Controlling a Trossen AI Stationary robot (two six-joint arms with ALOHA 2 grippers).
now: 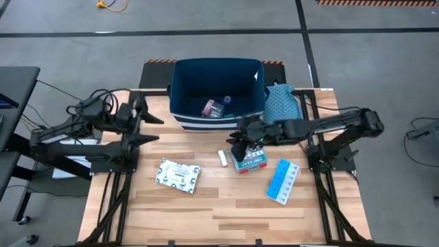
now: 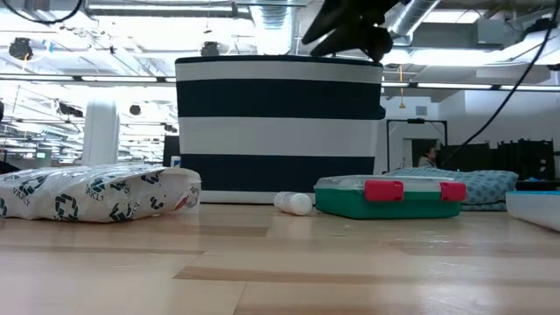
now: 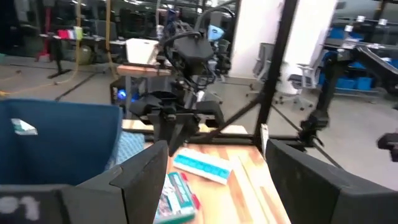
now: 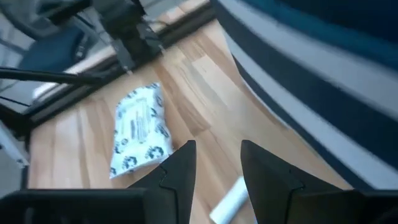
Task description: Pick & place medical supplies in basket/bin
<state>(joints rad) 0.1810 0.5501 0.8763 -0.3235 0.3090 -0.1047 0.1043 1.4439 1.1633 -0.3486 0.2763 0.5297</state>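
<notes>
Hovering right pincer (image 4: pixel 214 165), fingers apart, empty, over white tube (image 1: pixel 223 158); tube's length toward bin (image 1: pixel 180 110).

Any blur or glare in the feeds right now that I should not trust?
Right wrist view: the dark navy striped bin is smeared by motion blur, though the white packet with dark blue print reads fine. Left wrist view: soft throughout, with the teal-and-red box fuzzy. Low view: bright ceiling lights wash out the background. High view: evenly lit, no glare.

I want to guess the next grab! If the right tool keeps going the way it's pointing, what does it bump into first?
Probably the white tube: it lies on the table just ahead of the right tool, though depth is hard to judge.
</notes>
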